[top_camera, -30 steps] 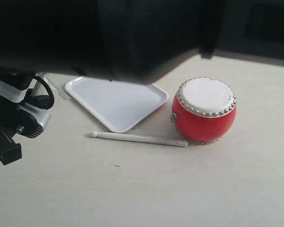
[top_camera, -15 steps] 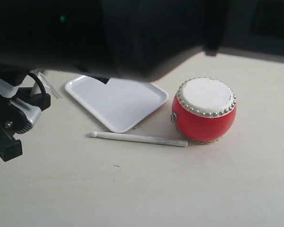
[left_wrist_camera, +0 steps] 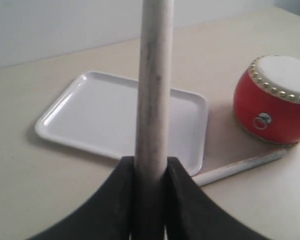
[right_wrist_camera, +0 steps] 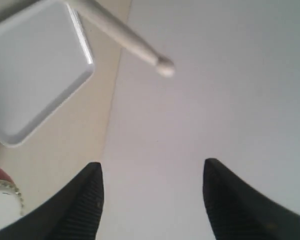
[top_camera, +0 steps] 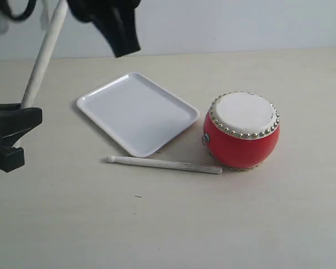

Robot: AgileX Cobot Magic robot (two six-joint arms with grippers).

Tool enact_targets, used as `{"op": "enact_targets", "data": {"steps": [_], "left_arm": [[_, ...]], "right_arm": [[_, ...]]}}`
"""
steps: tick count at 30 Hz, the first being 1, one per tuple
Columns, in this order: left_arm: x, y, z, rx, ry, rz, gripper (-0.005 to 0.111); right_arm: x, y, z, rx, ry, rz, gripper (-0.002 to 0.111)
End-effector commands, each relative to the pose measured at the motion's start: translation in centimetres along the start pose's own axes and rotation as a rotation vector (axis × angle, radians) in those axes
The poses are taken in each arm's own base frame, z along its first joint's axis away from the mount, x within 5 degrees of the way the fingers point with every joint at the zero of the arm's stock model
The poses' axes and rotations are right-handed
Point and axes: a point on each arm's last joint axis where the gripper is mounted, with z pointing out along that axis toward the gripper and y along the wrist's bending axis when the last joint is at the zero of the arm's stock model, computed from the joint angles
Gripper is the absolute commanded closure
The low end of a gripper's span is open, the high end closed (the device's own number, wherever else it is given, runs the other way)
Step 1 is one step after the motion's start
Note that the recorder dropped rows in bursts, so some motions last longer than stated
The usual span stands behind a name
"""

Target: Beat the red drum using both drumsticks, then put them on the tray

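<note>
The red drum (top_camera: 242,131) stands upright on the table, right of the white tray (top_camera: 137,112). One drumstick (top_camera: 163,164) lies on the table in front of the tray, its end by the drum's base. My left gripper (top_camera: 19,115) at the left edge is shut on the other drumstick (top_camera: 43,53), which points steeply up; in the left wrist view that drumstick (left_wrist_camera: 152,100) is clamped between the black fingers (left_wrist_camera: 115,200). My right gripper (top_camera: 120,39) hangs high above the tray's far side, and in its wrist view it (right_wrist_camera: 152,170) stands open and empty, near the held stick's tip (right_wrist_camera: 165,67).
A pale wall (top_camera: 241,22) rises behind the table's far edge. The tray (left_wrist_camera: 90,115), drum (left_wrist_camera: 275,100) and lying stick (left_wrist_camera: 240,167) all show in the left wrist view. Bare tabletop (top_camera: 185,224) spreads in front of the drum and stick.
The big dark shape that blocked the top of the exterior view has drawn away, uncovering the whole tray and the wall. The left gripper and its raised stick now show at the left edge.
</note>
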Motion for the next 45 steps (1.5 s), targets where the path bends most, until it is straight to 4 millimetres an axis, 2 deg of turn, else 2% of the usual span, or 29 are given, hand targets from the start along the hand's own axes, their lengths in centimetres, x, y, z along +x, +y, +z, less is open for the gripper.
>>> {"op": "enact_targets", "data": {"steps": [1, 5, 8, 11, 14, 18, 22, 28, 31, 37, 45], "left_arm": [[0.1, 0.5, 0.0, -0.063, 0.021, -0.053, 0.107], [0.2, 0.6, 0.0, -0.072, 0.028, -0.078, 0.107], [0.2, 0.7, 0.0, -0.077, 0.031, -0.097, 0.107], [0.2, 0.7, 0.0, -0.082, 0.035, -0.102, 0.107], [0.3, 0.8, 0.0, -0.090, 0.041, -0.102, 0.107], [0.5, 1.0, -0.1, -0.112, 0.060, -0.103, 0.107], [0.6, 1.0, -0.1, -0.120, 0.067, -0.103, 0.107], [0.6, 1.0, -0.1, -0.120, 0.067, -0.107, 0.107], [0.6, 1.0, -0.1, -0.120, 0.067, -0.107, 0.107], [0.6, 1.0, -0.1, -0.120, 0.067, -0.107, 0.107], [0.6, 1.0, -0.1, -0.120, 0.067, -0.107, 0.107]], "right_arm": [[6.1, -2.2, -0.6, -0.082, -0.009, 0.300, 0.051], [10.1, -2.8, 0.1, -0.207, -0.035, 0.547, 0.051], [10.8, -2.5, 1.0, -0.349, -0.115, 0.649, 0.051], [10.5, -1.5, 2.0, -0.448, -0.158, 0.644, 0.051], [9.8, 0.0, 3.9, -0.512, -0.124, 0.600, 0.051], [8.8, 3.1, 7.5, -0.618, -0.036, 0.532, 0.051], [8.0, 7.2, 11.4, -0.729, 0.071, 0.455, 0.051], [6.7, 11.2, 15.3, -0.805, -0.011, 0.410, 0.055], [7.3, 12.2, 16.8, -0.898, -0.029, 0.483, 0.057], [10.4, 12.8, 19.1, -0.987, 0.025, 0.641, 0.057], [10.0, 13.5, 19.8, -1.017, 0.002, 0.635, 0.057]]}}
